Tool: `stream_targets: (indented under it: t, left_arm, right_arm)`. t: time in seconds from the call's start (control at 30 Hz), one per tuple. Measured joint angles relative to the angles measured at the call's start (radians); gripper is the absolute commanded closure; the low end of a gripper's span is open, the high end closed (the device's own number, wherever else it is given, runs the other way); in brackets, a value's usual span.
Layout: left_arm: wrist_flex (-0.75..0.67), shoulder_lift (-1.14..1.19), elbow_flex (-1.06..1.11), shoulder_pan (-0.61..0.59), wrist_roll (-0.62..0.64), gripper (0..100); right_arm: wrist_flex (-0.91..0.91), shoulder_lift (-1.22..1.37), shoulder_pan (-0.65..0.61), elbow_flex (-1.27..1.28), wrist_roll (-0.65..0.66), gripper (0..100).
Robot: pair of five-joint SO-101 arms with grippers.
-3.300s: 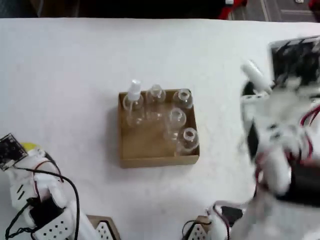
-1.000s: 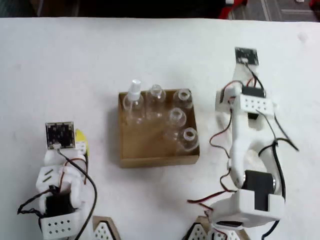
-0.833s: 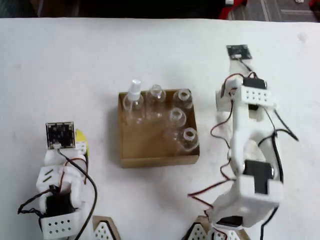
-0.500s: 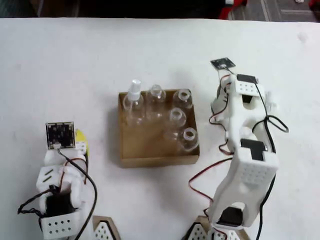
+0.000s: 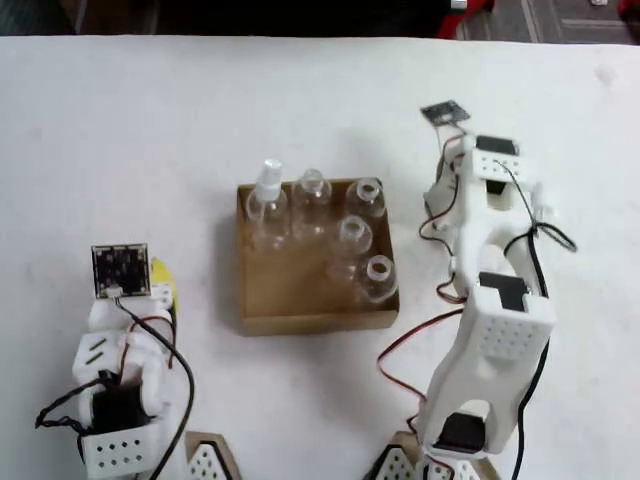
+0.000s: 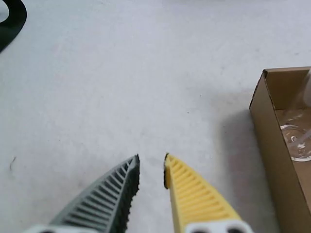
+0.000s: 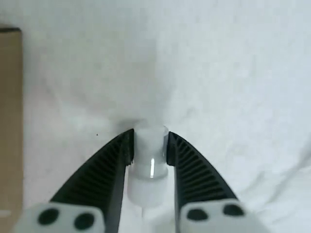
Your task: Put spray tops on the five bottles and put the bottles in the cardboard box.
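white table (image 5: 150,120) all round. high view: the box (image 5: 300,322) sits at centre holding five bottles. the capped bottle (image 5: 267,200) is at its upper left and the other four are bare. the right arm (image 5: 490,250) stands just right of the box, nearest the bare bottle (image 5: 367,196) in the upper right corner. the left arm (image 5: 120,350) is lower left, well apart.

left wrist view: my left gripper (image 6: 151,167) is slightly parted and empty, the box near.

right wrist view: my right gripper (image 7: 148,138) clamps a spray top (image 7: 149,165), long axis along the fingers.

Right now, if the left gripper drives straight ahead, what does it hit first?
Probably just bare table; the left gripper points past the cardboard box, off to one side. Depth unclear.
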Motion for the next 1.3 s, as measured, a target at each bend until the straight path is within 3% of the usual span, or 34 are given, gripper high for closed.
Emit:
stream_targets:
  t: [0.37,0.57,0.7,0.83,0.93,1.07,1.3]
  left_arm:
    - [0.0,0.0,0.0,0.0,0.0,91]
    - [0.0,0.0,0.0,0.0,0.0,91]
    - [0.0,0.0,0.0,0.0,0.0,91]
    - [0.0,0.0,0.0,0.0,0.0,91]
    - [0.0,0.0,0.0,0.0,0.0,91]
    - [0.0,0.0,0.0,0.0,0.0,91]
    - [0.0,0.0,0.0,0.0,0.0,91]
  right_arm:
    - [0.279,-0.377,-0.021,-0.376,0.0,98.2]
    - [0.348,-0.525,-0.144,-0.388,0.002,98.2]
    - [0.4,-0.641,-0.292,-0.388,0.002,98.2]
    - [0.414,-0.798,-0.454,-0.388,-0.012,98.2]
    - [0.414,-0.93,-0.526,-0.391,-0.115,98.2]
    - [0.374,-1.051,-0.526,-0.4,-0.252,98.2]
    - [0.293,-1.049,-0.523,-0.344,-0.273,98.2]
